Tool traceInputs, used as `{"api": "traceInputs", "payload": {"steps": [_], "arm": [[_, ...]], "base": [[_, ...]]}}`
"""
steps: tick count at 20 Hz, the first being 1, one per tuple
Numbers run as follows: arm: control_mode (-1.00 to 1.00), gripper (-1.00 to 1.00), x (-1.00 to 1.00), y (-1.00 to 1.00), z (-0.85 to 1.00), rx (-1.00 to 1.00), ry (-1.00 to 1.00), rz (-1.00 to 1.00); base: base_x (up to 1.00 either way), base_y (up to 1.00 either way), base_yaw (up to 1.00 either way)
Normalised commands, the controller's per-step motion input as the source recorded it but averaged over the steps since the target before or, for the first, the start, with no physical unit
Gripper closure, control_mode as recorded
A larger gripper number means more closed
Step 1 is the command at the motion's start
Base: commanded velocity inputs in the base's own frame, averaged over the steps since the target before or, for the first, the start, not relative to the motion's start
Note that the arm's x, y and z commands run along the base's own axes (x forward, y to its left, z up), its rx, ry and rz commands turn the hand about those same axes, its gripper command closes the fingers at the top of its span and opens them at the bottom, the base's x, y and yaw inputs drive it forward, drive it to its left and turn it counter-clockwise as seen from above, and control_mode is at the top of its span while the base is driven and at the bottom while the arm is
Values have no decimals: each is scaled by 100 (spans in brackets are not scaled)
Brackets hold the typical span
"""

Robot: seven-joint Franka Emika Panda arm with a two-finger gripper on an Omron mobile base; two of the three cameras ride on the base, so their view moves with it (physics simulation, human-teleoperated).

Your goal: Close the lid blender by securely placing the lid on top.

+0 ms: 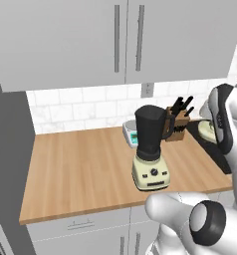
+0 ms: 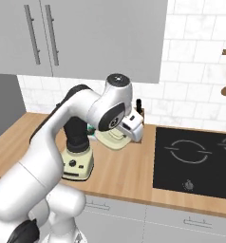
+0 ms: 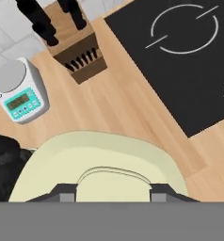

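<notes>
The pale cream-yellow lid (image 3: pixel 102 162) sits close under the hand camera, and my gripper (image 3: pixel 113 194) is shut on its raised centre knob, one fingertip on each side. From the right base view the lid (image 2: pixel 111 139) hangs just above the counter, to the right of the blender and lower than its rim. The blender (image 1: pixel 151 149) stands upright mid-counter, its dark jar open-topped on a cream base (image 2: pixel 78 163) with a black dial. The jar's dark edge (image 3: pixel 3 169) shows at the hand view's left. In the left base view my arm hides most of the lid (image 1: pixel 206 130).
A brown knife block (image 1: pixel 177 124) and a small grey scale (image 3: pixel 20 92) with a teal display stand behind the blender by the tiled wall. A black cooktop (image 2: pixel 195 161) lies to the right. Grey wall cabinets (image 1: pixel 120 40) hang overhead.
</notes>
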Motion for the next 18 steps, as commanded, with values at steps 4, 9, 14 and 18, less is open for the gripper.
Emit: {"api": "traceInputs", "payload": {"steps": [4,9,14,18], "arm": [[-100,100,-1,31,62,0,-4,1],[-100,100,0,42,43,0,-3,1],[-100,100,0,45,24,0,-1,0],[-100,100,5,47,8,0,-1,0]], "base": [[0,0,0],[0,0,0],[0,0,0],[0,0,0]]}}
